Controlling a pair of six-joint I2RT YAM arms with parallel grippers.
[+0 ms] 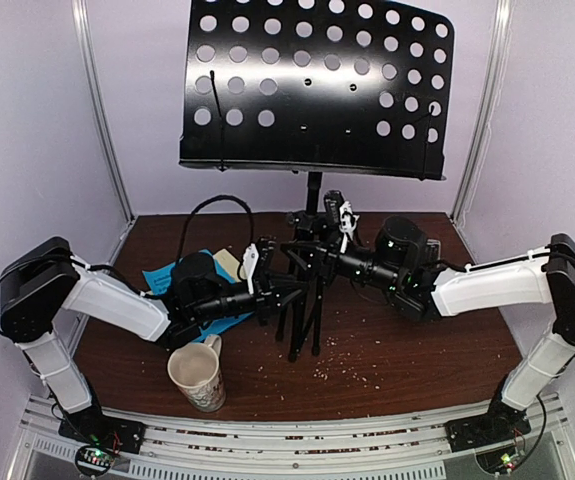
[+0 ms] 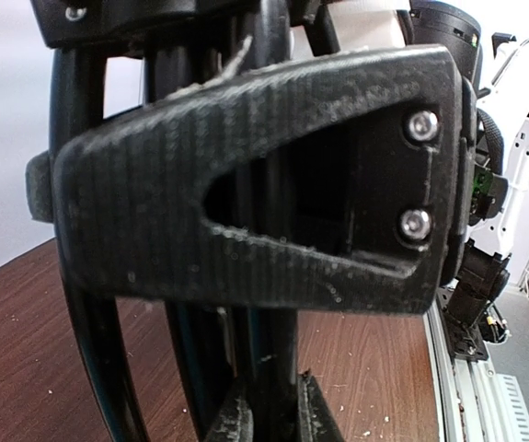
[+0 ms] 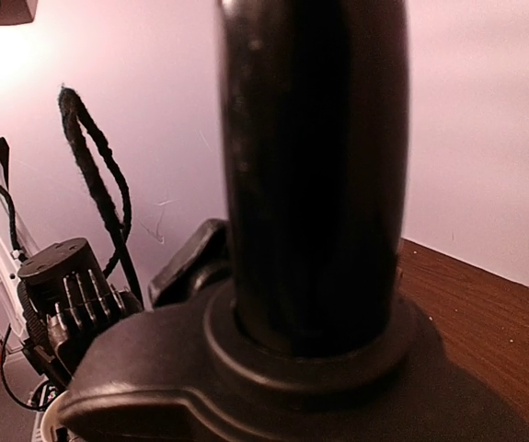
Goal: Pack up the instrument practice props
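Observation:
The black perforated music stand [image 1: 317, 90] stands at the back middle of the brown table, its tripod legs [image 1: 302, 320] drawn close together. My left gripper [image 1: 285, 290] reaches in from the left to the legs. In the left wrist view its fingertips [image 2: 236, 419] are shut on a black stand leg [image 2: 278, 368], below the stand's hub bracket [image 2: 246, 184]. My right gripper [image 1: 317, 252] is at the pole just above the legs. The pole [image 3: 315, 166] and collar fill the right wrist view and hide its fingers. A blue sheet [image 1: 159, 277] and a pale yellow piece [image 1: 229, 263] lie under my left arm. The metronome is out of view.
A cream patterned mug [image 1: 195, 375] stands near the front left, close under my left forearm. A black cable [image 1: 217, 205] loops at the back left. Pale crumbs [image 1: 367, 350] are scattered on the table. Walls close in the sides and back.

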